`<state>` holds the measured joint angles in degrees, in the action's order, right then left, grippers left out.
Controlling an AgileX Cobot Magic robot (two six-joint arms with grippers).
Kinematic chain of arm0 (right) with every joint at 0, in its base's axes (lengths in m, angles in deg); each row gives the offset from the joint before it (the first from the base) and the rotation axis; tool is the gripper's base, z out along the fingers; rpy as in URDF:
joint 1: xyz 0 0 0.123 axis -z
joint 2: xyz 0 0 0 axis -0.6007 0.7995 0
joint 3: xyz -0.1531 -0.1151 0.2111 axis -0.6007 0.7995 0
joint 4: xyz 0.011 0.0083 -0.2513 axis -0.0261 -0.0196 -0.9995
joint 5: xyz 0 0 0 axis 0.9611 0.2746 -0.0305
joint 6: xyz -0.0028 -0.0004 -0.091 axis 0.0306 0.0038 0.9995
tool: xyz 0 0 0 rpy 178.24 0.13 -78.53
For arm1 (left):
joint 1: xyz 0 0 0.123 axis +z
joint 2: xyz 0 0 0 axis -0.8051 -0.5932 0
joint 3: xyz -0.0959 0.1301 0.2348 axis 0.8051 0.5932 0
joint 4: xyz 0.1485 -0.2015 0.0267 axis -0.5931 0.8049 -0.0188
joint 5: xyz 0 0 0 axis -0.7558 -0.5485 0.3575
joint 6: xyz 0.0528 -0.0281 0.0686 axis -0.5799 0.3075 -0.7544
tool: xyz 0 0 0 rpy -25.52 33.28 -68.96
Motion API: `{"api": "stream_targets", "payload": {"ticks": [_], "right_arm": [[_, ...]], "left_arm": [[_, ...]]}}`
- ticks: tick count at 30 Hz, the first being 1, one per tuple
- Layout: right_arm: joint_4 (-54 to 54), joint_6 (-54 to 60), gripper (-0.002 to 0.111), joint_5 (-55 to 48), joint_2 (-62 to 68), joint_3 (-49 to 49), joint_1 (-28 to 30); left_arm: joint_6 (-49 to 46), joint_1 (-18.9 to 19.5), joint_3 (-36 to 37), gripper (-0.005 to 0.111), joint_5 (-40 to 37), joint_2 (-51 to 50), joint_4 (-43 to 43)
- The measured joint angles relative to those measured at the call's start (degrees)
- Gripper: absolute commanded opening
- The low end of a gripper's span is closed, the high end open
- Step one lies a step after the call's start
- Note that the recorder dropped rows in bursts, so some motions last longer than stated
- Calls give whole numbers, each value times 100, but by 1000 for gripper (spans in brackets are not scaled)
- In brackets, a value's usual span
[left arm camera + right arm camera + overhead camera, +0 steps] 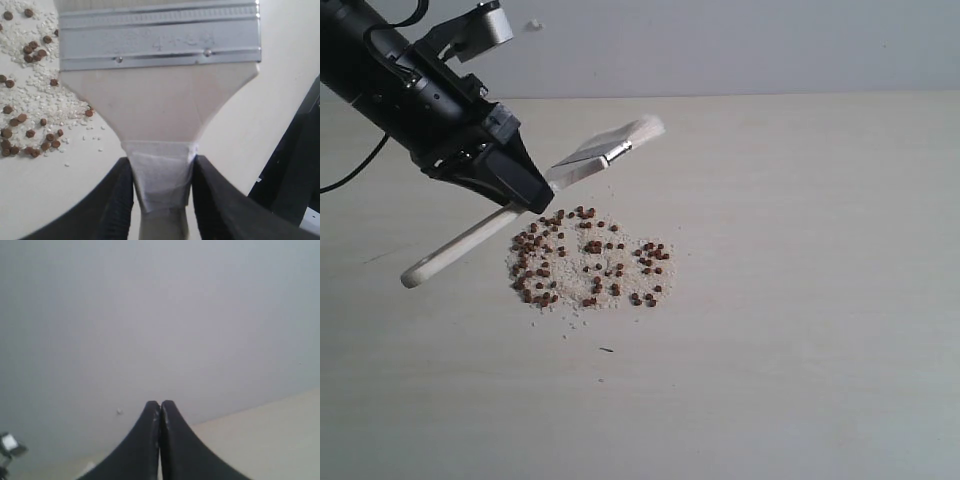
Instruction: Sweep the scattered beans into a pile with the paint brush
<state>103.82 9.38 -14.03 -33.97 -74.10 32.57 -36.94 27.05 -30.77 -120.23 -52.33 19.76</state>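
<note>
The paint brush (605, 152) hangs tilted above the table, white bristles toward the back, cream handle end (420, 272) low at the left. My left gripper (532, 196) is shut on the handle's taped neck (162, 172), just behind the silver ferrule (160, 37). Below and right of the gripper lie the beans (588, 258), reddish-brown dots over pale crumbs, scattered in a loose, flat patch. The left wrist view shows some of those beans (30, 95) beside the brush. My right gripper (160, 405) is shut on nothing and faces the grey wall; the exterior view does not show it.
A small dark sliver (607, 350) lies alone in front of the patch. The pale wooden table (800, 300) stretches to the right and front. A grey wall (740, 45) stands behind the table's far edge.
</note>
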Motion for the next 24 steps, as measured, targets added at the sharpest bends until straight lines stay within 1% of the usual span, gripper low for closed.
{"api": "stream_targets", "payload": {"ticks": [1,2,3,6,8,10,12,17,24], "right_arm": [[0,437,0,-228,270,-213,0],[0,1259,0,-669,831,-662,0],[0,1834,0,-1056,1306,-995,-11],[25,3114,0,-2092,2336,-1655,-23],[441,4347,0,-3121,3085,-2129,-45],[903,5033,0,-3624,3503,-2402,-139],[1115,4929,0,-3711,3612,-2429,-156],[1094,4259,0,-3777,3652,-2429,-156],[1033,4024,0,-3818,3652,-2429,-156]], "left_arm": [[-11,0,0,0,14,0,0],[-26,0,0,0,26,0,0],[-36,0,0,0,36,0,0],[-40,0,0,0,36,0,-44],[-40,0,0,0,36,0,-189],[-40,0,0,0,36,0,-264],[-40,0,0,0,59,0,-218],[-62,0,0,0,253,0,199],[-75,0,0,0,277,0,129]]}}
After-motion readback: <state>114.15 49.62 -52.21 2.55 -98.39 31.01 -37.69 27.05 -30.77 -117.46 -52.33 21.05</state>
